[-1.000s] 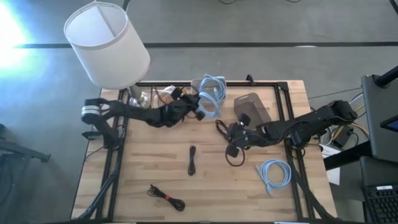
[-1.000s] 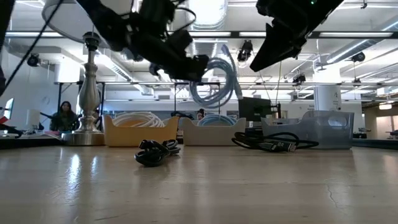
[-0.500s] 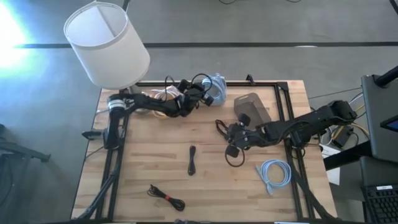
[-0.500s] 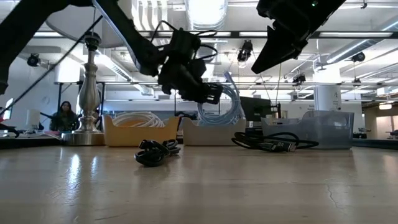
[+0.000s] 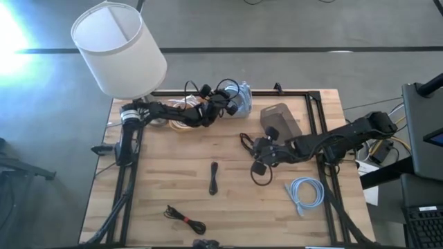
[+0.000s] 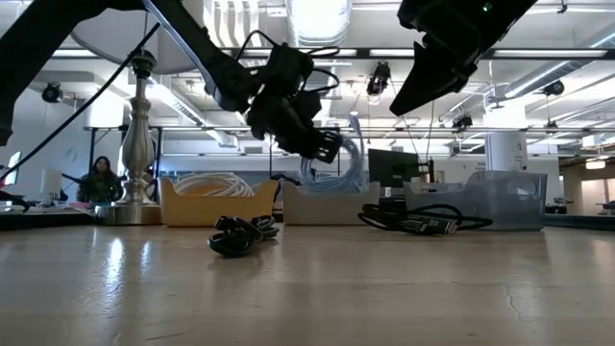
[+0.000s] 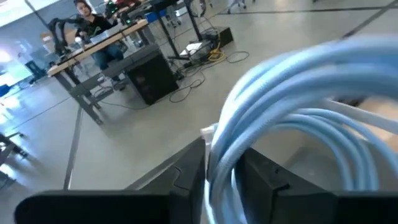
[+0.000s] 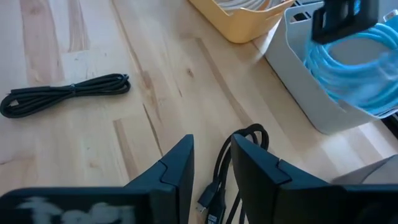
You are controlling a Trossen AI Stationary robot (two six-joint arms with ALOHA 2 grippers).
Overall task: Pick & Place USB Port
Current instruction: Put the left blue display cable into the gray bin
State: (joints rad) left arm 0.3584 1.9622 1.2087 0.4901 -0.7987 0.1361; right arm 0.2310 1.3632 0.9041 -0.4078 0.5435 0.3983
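Observation:
My left gripper (image 5: 230, 105) reaches to the far middle of the table and is shut on a coil of light blue cable (image 6: 338, 163). The coil hangs over the white bin (image 8: 306, 84) at the far edge. My right gripper (image 5: 260, 156) hovers open, high above a loose black cable (image 5: 259, 171) that lies on the table right of centre. In the right wrist view the cable's plug end (image 8: 208, 200) shows between the fingers, far below them. A second blue coil (image 5: 306, 193) lies at the near right. My left gripper pinches several strands of the blue coil (image 7: 222, 163) between its two fingers (image 7: 194, 177). The fingers reach out nearly level from the table's left toward the far edge. The coil hangs past and below the fingers, its lower part dipping into the white bin.
A tan bin (image 5: 177, 108) with white cables and a lamp (image 5: 119, 48) stand at the far left. A grey box (image 5: 279, 120) sits right of the white bin. A black cable bundle (image 5: 213, 178) lies mid-table, another (image 5: 185, 220) lies by the near edge.
My left gripper has reached out toward the table's far edge and sunk a little, carrying the blue coil. The coil now hangs lower, over the white bin. My right gripper has kept still.

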